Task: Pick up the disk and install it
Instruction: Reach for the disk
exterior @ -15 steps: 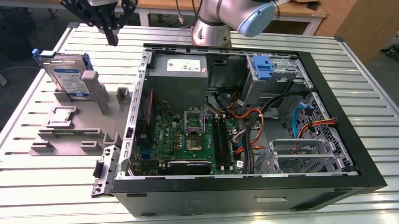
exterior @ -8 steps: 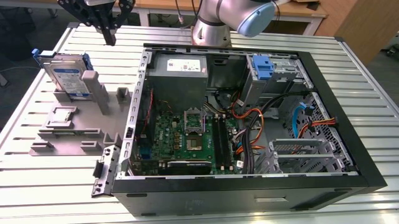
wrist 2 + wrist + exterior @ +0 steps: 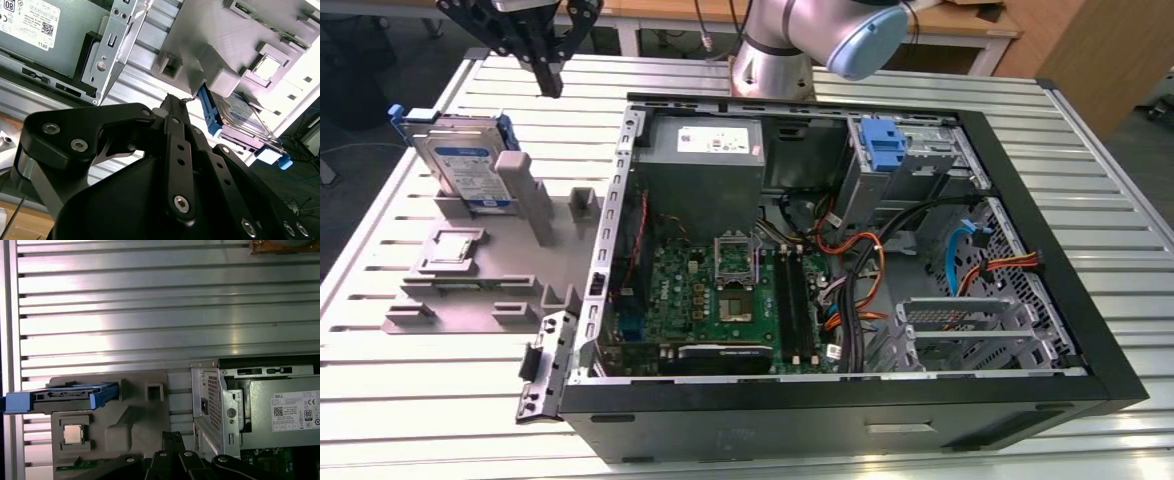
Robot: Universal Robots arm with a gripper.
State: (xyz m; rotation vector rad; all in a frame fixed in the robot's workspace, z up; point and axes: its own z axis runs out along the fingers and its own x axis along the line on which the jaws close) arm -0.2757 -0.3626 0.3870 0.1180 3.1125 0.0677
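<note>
One empty gripper (image 3: 551, 88), jaws together

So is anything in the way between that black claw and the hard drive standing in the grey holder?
Nothing visible is. The gripper hangs in open air, higher than the hard drive and toward the exterior view's right of it. The drive stands upright in the grey holder, whose post rises beside it on the gripper's side.
</note>
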